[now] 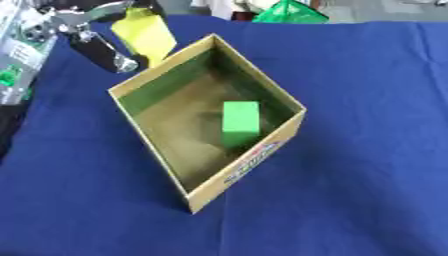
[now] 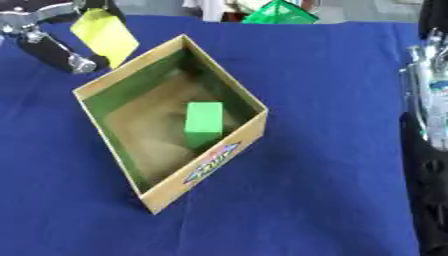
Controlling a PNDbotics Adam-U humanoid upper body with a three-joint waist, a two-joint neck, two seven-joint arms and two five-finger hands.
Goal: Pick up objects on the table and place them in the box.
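Pinching a yellow object (image 1: 146, 35) just outside the box's far left wall, the left hand (image 1: 92, 30) is risking dropping it short of the rim, beside the green block (image 1: 241, 122) already inside.

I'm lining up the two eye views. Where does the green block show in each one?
Left eye view: the green block lies inside the box, slightly right of picture centre.
Right eye view: the same block lies inside the box, slightly left of centre.
Shared landmark: the yellow piece held by the left hand above the box's far-left wall.
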